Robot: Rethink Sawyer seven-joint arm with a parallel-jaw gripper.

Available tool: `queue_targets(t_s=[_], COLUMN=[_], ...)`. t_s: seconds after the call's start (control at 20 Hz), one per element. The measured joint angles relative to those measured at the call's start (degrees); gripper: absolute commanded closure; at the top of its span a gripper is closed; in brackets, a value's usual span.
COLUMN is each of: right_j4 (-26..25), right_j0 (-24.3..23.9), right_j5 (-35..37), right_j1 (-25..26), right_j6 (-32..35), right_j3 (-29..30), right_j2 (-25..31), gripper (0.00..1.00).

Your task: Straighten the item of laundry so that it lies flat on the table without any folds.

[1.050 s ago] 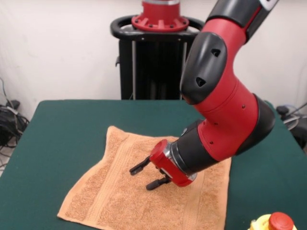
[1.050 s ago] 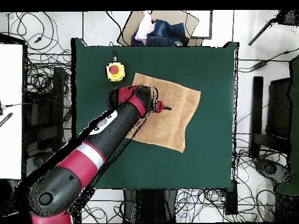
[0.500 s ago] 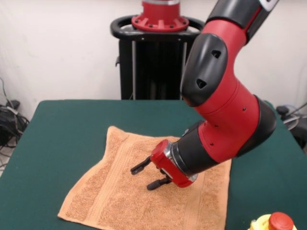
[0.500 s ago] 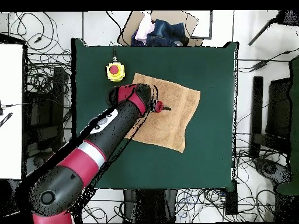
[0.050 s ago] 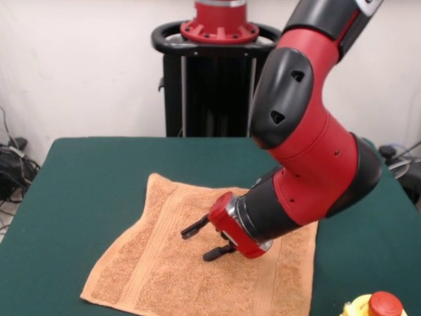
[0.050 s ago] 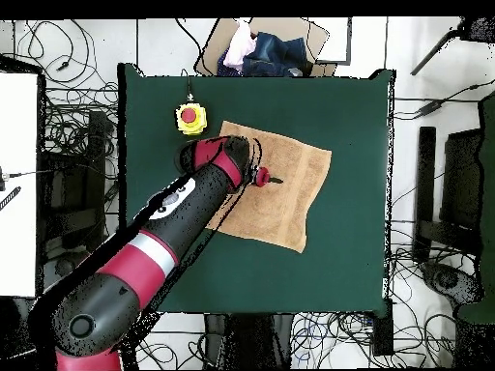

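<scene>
Towel first: the light orange-tan terry towel [image 5: 197,263] lies spread on the dark green felt table [image 5: 85,178], apparently flat, unchanged over the last second. Above its middle the red-and-black gripper [image 5: 200,240] has barely drifted, jaws apart, holding nothing. No containers on the table.

Even, soft indoor light fills both views, with no glare. In the front view the arm [image 5: 309,164] casts only a faint shadow on the towel [image 5: 164,276], whose terry texture reads clearly. The overhead view is less detailed; the table [image 6: 348,242] looks uniformly dark.
</scene>
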Motion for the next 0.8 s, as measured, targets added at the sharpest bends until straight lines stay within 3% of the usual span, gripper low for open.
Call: queue_targets(t_s=[0.4, 0.8], right_j4=[0.1, 0.3], right_j0=[0.0, 0.0], right_j5=[1.1, 6.7], right_j1=[0.1, 0.7], right_j6=[0.6, 3.6], right_j3=[-0.8, -5.2], right_j2=[0.0, 0.0], gripper=[0.00, 0.00])
